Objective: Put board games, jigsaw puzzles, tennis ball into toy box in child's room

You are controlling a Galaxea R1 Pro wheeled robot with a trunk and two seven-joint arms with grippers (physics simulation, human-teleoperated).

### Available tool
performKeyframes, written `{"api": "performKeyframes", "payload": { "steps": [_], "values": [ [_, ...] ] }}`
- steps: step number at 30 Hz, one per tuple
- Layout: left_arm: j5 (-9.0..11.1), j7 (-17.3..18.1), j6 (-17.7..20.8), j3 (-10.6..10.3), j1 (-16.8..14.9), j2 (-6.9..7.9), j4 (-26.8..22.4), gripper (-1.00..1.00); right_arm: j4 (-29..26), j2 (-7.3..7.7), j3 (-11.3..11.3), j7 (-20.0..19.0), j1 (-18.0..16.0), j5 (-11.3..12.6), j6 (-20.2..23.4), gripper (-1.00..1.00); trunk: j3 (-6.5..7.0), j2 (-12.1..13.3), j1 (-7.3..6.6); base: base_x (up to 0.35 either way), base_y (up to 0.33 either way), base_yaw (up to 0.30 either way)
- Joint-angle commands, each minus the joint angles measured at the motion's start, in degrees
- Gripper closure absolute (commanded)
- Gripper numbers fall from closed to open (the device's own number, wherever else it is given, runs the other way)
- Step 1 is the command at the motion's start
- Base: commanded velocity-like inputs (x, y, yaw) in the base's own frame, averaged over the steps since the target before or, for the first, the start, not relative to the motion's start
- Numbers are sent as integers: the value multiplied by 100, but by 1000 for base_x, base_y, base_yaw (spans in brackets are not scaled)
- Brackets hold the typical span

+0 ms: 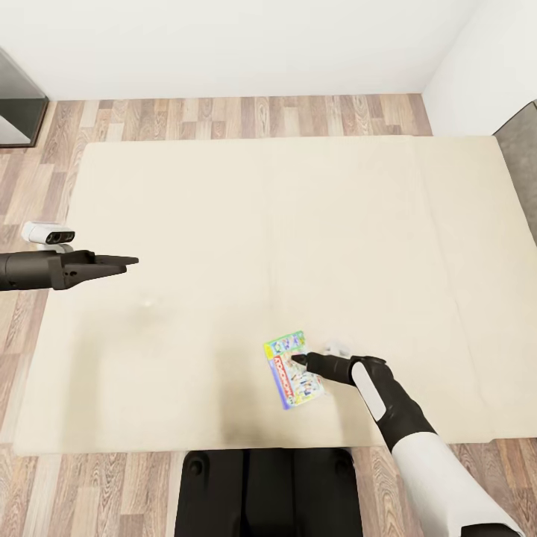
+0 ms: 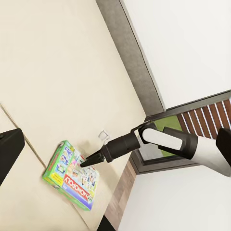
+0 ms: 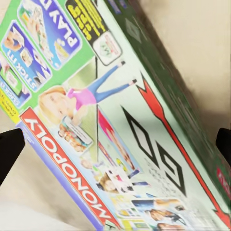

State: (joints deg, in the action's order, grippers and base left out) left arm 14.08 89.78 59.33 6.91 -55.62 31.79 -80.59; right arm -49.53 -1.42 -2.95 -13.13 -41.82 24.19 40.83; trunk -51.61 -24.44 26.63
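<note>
1. Where the bed (image 1: 224,224) is seen from the head view, one board game (image 1: 293,371) is found lying flat on its cream cover, near the bed's near edge and a little toward its right half.
2. The box's long axis is seen running from the bed's near edge toward its far edge, slightly slanted, with the red title strip along its left long side.
3. The right gripper (image 1: 296,359) is placed over the box's right part, coming in from the right, its dark tips on or just above the lid; contact cannot be told.
4. The right gripper's jaws are held spread in the right wrist view, a dark fingertip (image 3: 9,151) being seen at each side edge with the printed lid (image 3: 115,120) between them, nothing being grasped.
5. The word MONOPOLY, the green and blue panels and the cartoon figures on the lid are made legible by both wrist views; in the head view they are too small to be read.
6. The box's thickness and green side wall are shown by the left wrist view, where the game (image 2: 72,174) is seen with the right arm (image 2: 159,142) reaching down to it.
7. The left gripper (image 1: 123,262) is held above the bed's left edge, well apart from the game; whether its jaws are parted or closed cannot be told.
8. Wooden floor (image 1: 224,115) is seen beyond the bed's far edge, under a white wall (image 1: 224,45).
</note>
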Motion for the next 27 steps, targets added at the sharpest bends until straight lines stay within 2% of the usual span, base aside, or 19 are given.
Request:
{"api": "performKeyframes", "payload": {
  "steps": [1,7,27],
  "values": [
    [-2,22,61,-2,-3,3,-1,-100,-7,0,4,-81,-2,-16,23,-100,-6,-8,3,0,0,0],
    [-2,22,61,3,-2,3,-1,-100,-13,-6,5,-186,-2,-19,18,-100,-6,-8,3,0,0,0],
    [-9,22,61,0,-2,3,-1,-100,21,-102,14,-199,-2,-12,13,-100,-6,-8,3,0,0,0]
  ]
}}
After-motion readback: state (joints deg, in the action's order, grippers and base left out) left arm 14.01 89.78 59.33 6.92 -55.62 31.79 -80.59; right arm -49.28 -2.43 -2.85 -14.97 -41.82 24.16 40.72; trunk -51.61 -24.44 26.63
